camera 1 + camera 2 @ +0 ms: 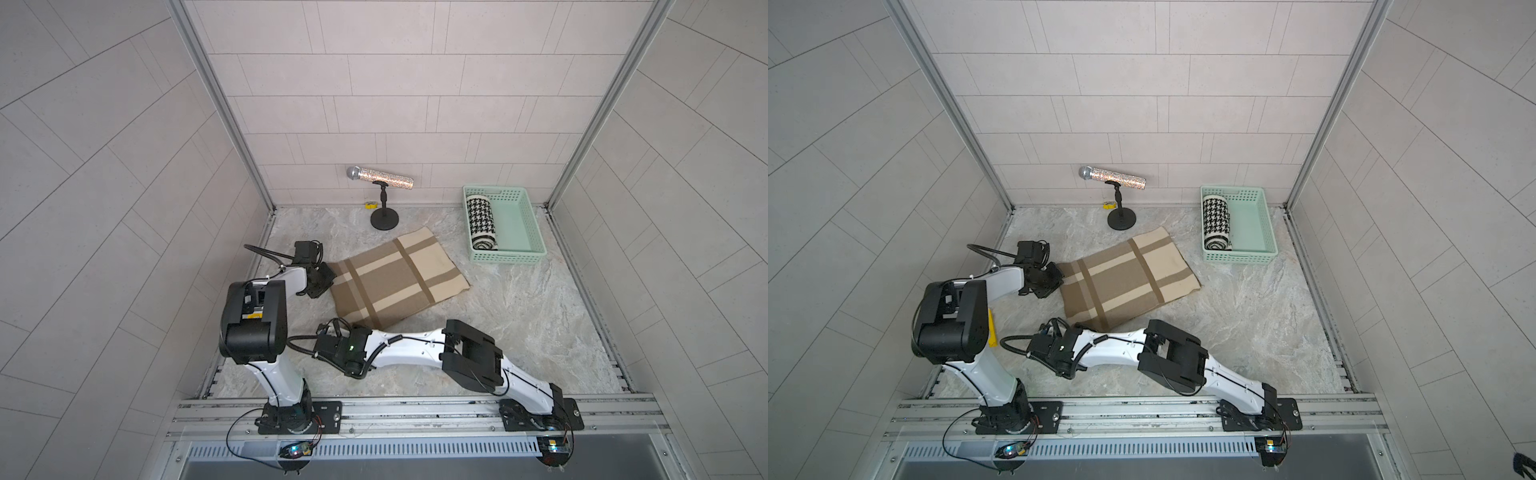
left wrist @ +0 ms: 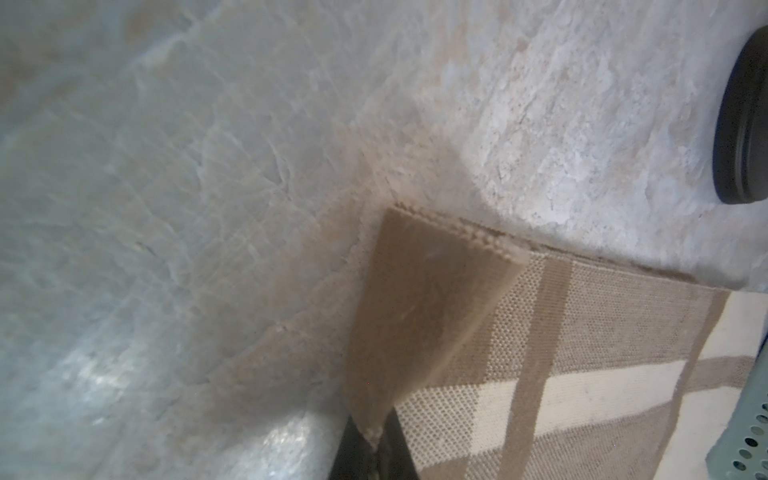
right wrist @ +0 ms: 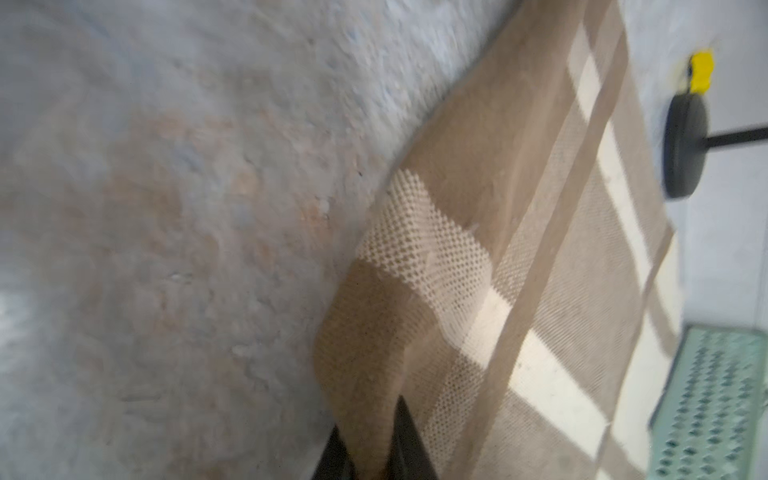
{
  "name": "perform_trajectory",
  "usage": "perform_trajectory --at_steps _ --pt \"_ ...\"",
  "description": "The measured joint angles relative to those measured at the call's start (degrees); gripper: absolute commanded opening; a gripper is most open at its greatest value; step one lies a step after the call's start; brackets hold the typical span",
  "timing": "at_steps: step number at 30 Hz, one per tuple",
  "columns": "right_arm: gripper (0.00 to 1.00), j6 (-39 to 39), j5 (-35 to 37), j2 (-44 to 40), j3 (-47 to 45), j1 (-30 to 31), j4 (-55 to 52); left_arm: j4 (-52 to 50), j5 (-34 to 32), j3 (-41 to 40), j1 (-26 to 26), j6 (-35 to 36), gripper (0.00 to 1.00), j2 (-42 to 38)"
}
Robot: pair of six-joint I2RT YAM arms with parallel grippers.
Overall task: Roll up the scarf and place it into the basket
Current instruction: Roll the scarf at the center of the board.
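While the beige-and-brown checked knitted scarf (image 1: 399,282) lies folded flat near the middle of the grey marbled counter (image 1: 519,328), both arms reach down to the edge of it that faces the robot's left side. The left pincer (image 2: 370,444) is closed on the far corner of that edge. In the left wrist view its dark fingers (image 2: 353,457) pinch the cloth, and the corner stands up off the counter as a brown flap. The right pincer (image 3: 370,457) grips the near corner of the same edge. In the right wrist view a raised fold of the knit runs down between its two black fingers (image 3: 409,453). In both top views the right arm's wrist hides this pincer from above. The rest of the scarf rests flat and unrolled on the counter.

The shallow rectangular mint-green perforated plastic basket (image 1: 513,226) sits at the far right corner of the counter, well apart from the scarf. Inside it, against its left wall, lies a rolled black-and-white houndstooth cloth (image 1: 481,222); the remaining floor of the basket is bare. A glittery silver microphone (image 1: 380,176) is held level on a black round-based stand (image 1: 384,218) by the back wall, just beyond the scarf's far corner. A small yellow object (image 1: 369,204) sits beside the stand's base; what it is cannot be made out.
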Motion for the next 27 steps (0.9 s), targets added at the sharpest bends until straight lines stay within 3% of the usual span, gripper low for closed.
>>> perform_trajectory --at_steps 5,9,14,20,27 --pt "0.00 2.5 -10.0 -7.1 -7.4 -1.2 3.3 -1.5 -1.8 -3.0 -0.4 0.1 0.00 -6.1" --pt "0.00 6.6 -19.4 -13.4 -13.3 -3.5 8.2 -4.1 -4.7 -3.1 -2.1 1.0 0.00 -10.3" --pt "0.00 11.8 -29.7 -17.9 -18.8 -8.1 13.4 -8.1 -9.4 -0.1 -5.7 3.2 0.00 -10.4" --pt "0.00 17.6 -39.4 -19.1 -25.3 -13.0 19.4 -13.9 -12.9 8.3 -10.2 6.2 0.00 -4.0" --pt "0.00 21.5 -44.2 -19.8 -29.5 -15.3 24.0 -18.3 -14.0 17.9 -14.1 8.9 0.00 6.6"
